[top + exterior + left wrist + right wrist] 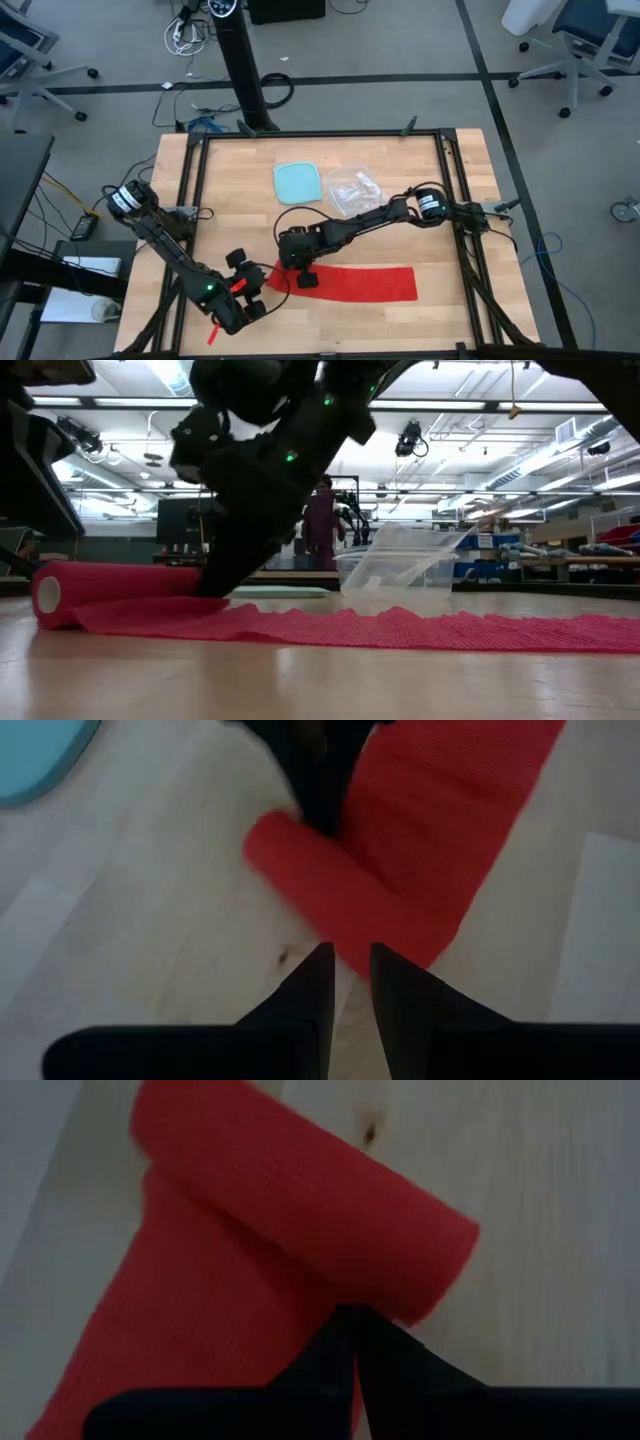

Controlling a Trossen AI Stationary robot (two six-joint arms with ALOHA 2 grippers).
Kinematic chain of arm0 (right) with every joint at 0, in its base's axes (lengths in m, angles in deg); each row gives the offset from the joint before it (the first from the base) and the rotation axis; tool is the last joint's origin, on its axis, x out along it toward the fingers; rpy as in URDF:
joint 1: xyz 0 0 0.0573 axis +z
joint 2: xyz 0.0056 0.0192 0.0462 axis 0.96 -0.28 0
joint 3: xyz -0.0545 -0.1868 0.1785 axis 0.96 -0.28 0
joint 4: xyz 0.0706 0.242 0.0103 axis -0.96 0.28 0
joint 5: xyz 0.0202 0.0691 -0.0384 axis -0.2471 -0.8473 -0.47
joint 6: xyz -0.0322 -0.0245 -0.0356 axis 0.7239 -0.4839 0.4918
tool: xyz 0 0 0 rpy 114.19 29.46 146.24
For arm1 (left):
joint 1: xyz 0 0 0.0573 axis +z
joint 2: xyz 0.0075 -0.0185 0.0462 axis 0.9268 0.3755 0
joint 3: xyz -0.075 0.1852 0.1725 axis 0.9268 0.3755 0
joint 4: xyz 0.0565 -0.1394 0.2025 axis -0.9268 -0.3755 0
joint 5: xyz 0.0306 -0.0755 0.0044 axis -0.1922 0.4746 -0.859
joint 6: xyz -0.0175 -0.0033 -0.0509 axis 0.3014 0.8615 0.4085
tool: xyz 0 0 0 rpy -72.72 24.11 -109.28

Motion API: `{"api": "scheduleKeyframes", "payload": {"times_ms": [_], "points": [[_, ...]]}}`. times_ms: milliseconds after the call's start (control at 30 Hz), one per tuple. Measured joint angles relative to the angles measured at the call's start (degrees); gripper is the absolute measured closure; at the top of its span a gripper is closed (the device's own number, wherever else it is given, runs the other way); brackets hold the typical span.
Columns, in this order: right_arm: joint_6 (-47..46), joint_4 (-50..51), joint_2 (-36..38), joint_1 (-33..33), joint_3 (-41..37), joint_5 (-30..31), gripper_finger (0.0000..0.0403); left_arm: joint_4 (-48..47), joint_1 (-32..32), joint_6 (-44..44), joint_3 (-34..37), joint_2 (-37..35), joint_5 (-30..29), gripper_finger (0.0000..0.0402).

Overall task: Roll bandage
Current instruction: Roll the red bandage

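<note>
Bandage [345, 281] lies flat on your worktop [230, 190], rolled end under the right claw [303, 277] | right claw: fingers together, tips on the roll | left claw [247, 290]: just beside the roll, fingers slightly apart, holding nothing.

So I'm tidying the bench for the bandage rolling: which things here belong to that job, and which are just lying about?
Part of the job:
- bandage, red, rolled at one end, the rest flat on the table
- right gripper, fingers shut, at the roll
- left gripper, beside the roll's end

Lying about:
- light-blue lid
- clear plastic tub
</note>
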Motion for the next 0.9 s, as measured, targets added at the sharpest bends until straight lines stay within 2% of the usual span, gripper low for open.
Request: {"api": "scheduleKeyframes", "payload": {"times_ms": [267,600,900], "points": [[-0.1,0.7,5.1,0.2,-0.2,0.3,0.0372,0.4,0.3,0.0,0.0,0.0,-0.5,0.033],[-3.0,5.1,5.4,2.4,-2.1,-0.5,0.0347,4.9,1.6,-4.4,0.0,0.0,-0.6,0.033],[-5.3,3.7,5.8,5.1,-5.2,3.2,0.0348,6.3,4.9,-11.1,0.0,0.0,1.3,0.033]]}}
